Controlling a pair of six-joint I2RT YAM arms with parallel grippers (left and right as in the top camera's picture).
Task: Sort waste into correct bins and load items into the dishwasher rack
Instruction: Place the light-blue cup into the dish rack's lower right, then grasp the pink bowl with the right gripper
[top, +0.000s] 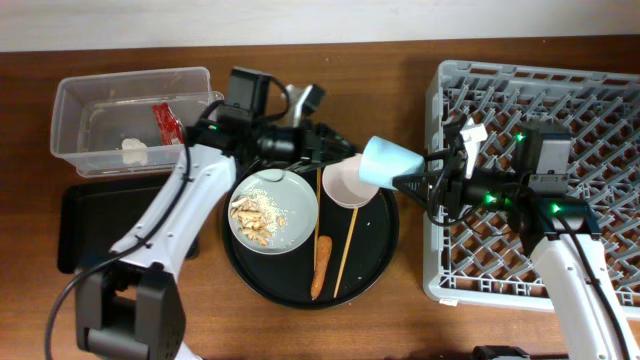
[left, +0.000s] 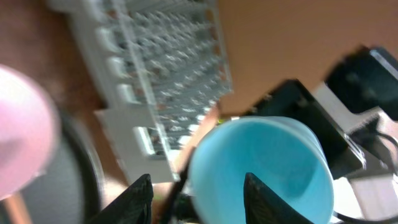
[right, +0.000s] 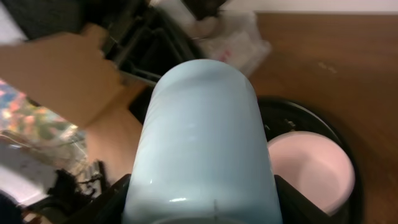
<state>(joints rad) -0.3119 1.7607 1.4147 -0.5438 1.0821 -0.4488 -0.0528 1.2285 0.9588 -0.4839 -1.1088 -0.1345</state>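
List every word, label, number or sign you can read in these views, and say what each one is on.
No text can be read in any view.
red wrapper in the clear tub: any print is too small in the overhead view and blurred in the right wrist view.
light blue cup, pink bowl, dishwasher rack: no markings visible.

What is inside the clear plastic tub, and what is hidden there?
A small red wrapper and a white crumpled tissue lie inside the clear tub. The left arm covers its right corner, so anything there is hidden.
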